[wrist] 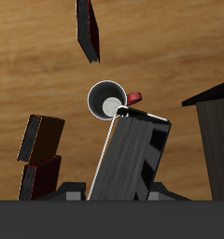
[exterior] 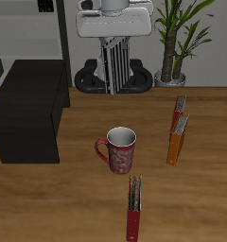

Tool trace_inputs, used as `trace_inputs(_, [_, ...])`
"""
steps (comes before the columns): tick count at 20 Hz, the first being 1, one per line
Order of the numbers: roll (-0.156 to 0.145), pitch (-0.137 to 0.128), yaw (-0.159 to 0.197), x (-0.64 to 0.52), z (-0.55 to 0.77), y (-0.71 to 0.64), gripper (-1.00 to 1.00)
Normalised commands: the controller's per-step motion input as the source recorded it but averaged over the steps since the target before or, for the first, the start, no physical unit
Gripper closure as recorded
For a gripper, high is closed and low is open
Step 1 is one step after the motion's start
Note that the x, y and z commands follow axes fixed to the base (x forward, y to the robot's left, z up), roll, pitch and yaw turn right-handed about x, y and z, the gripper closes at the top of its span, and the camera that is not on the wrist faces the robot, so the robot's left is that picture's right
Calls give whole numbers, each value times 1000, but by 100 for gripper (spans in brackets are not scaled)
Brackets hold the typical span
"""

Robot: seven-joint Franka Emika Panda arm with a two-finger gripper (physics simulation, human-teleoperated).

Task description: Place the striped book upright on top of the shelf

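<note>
Wooden desk (exterior: 78,198) was seen; near its back edge the striped book (exterior: 113,66) was held upright above it, clamped by the closed gripper (exterior: 113,49). Thin, stiff and light, it was judged slippery. The shelf (exterior: 30,109) stood apart.

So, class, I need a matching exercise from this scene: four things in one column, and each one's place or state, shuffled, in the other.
1. striped book
2. shelf
3. mug
4. slim dark red book

A. nearest the table's front edge
B. low black box, nothing on its flat top
C. held in the tool above the table
D. stands mid-table, handle toward the shelf

Pairs: 1-C, 2-B, 3-D, 4-A
</note>
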Motion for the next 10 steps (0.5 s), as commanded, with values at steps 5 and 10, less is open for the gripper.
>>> trace_inputs(5, [-211,0,16,-182,198,-545,100])
trace_inputs(10, [13,55,-16,-132,124,-240,100])
